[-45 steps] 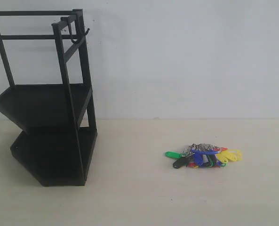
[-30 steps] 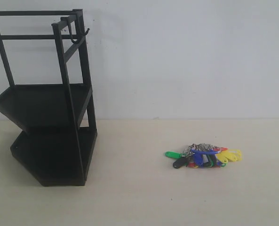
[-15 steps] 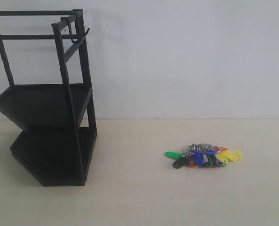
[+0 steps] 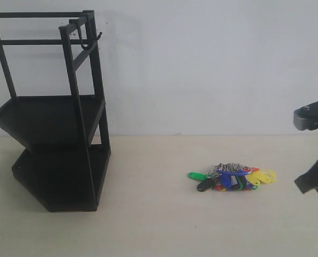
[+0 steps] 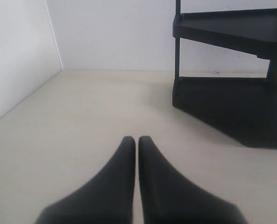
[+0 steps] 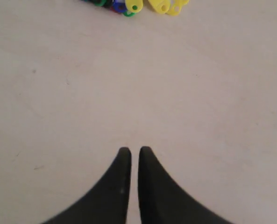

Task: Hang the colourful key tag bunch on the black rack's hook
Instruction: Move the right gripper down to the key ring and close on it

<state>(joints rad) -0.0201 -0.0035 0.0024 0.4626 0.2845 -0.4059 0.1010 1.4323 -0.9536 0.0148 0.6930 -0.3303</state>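
Observation:
The colourful key tag bunch lies flat on the table, right of centre; its yellow, green and blue tags show at the far edge of the right wrist view. The black rack stands at the left, its hook hanging from the top rail with nothing on it. My right arm enters at the right edge, clear of the bunch. My right gripper is shut and empty above bare table. My left gripper is shut and empty, with the rack's lower trays some way beyond it.
A white wall runs behind the table. In the left wrist view a side wall meets the table at one side. Light tabletop lies between the rack and the bunch.
My right arm has come into the exterior view at the right edge; it was out of view before. The bunch and the rack have not moved.

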